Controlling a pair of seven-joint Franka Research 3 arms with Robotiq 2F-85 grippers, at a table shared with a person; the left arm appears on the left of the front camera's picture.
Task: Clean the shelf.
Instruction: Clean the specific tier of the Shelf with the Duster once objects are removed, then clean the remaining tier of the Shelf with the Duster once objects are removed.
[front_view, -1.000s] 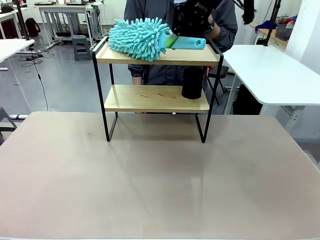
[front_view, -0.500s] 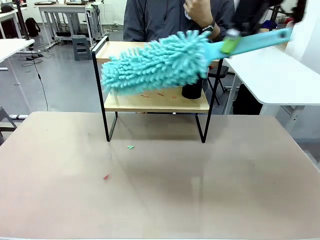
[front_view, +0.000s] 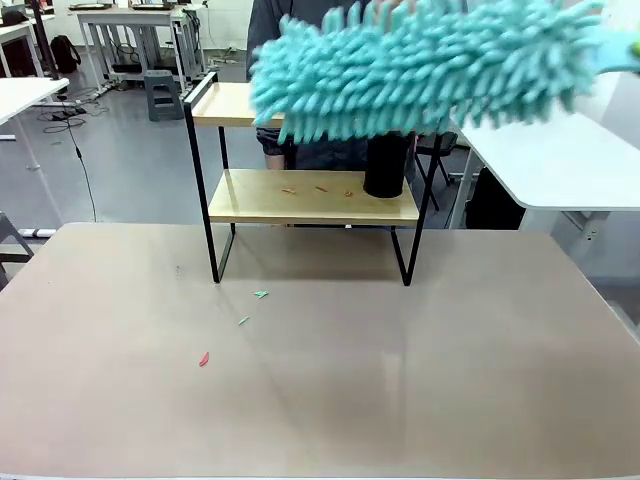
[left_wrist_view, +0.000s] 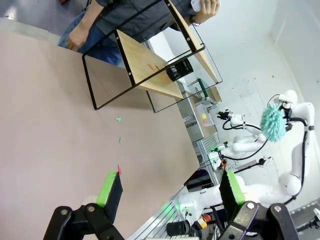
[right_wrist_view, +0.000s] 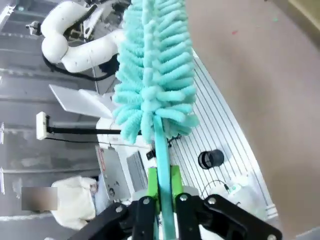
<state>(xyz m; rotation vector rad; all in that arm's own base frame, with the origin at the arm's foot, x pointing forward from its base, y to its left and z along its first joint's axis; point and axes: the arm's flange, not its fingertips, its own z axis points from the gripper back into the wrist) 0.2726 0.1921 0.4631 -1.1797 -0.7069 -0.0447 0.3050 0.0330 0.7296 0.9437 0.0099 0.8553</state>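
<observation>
Since 1 s ago the duster (front_view: 420, 65) is off the top board, now swung up high, right, near camera. R gripper (right_wrist_view: 163, 182) pinches its handle. L gripper (left_wrist_view: 170, 187) is spread wide, holds nothing, low over the table (front_view: 400, 380). New: three scraps (front_view: 204, 358) on the table, near-left of the shelf (front_view: 310, 197) at far centre, so top board prob. swept. Lower board has orange bits (front_view: 320, 189) and, at right end, a black cup (front_view: 385, 165); contents not visible.

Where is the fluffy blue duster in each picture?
Front view: the duster stretches across the top, in front of the shelf.
Left wrist view: small, far off at the right.
Right wrist view: centre, its handle clamped in the right gripper.
Shared landmark: the beige table with small scraps on it.
</observation>
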